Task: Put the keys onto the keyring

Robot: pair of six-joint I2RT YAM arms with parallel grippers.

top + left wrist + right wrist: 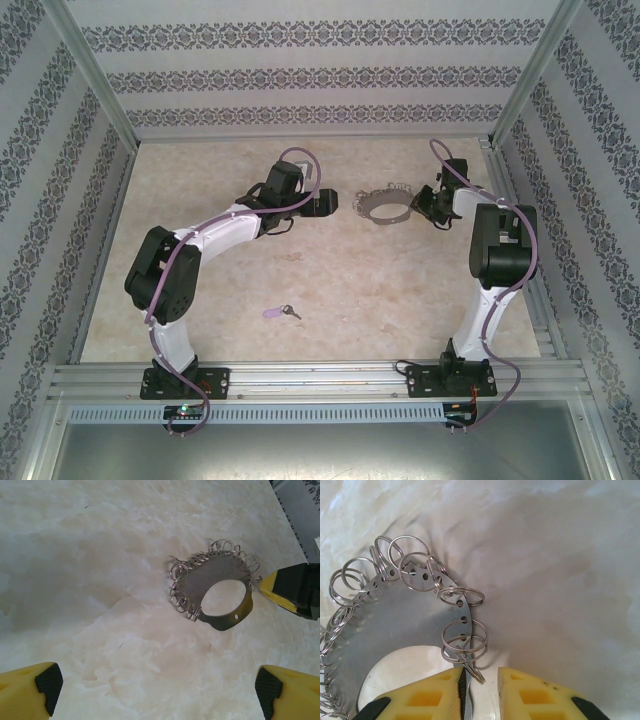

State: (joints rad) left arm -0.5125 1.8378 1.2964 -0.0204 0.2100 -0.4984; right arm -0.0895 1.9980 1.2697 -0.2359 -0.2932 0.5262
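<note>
The keyring point(385, 207) is a silvery metal hoop band with several small split rings along its edge, at the middle back of the table. It also shows in the left wrist view as the keyring point(220, 592) and close up as the keyring point(415, 620). My right gripper point(482, 680) straddles the band's wall. The left pad touches the metal and a gap shows at the right finger, so it is open narrowly. My left gripper point(155, 690) hovers wide open and empty, left of the hoop. A lilac-headed key point(281, 313) lies alone near the front.
The marble-patterned tabletop point(330, 270) is ringed by patterned walls and metal frame posts. The right gripper's yellow finger point(292, 587) shows beside the hoop in the left wrist view. Both arm bases sit on the front rail point(320, 380).
</note>
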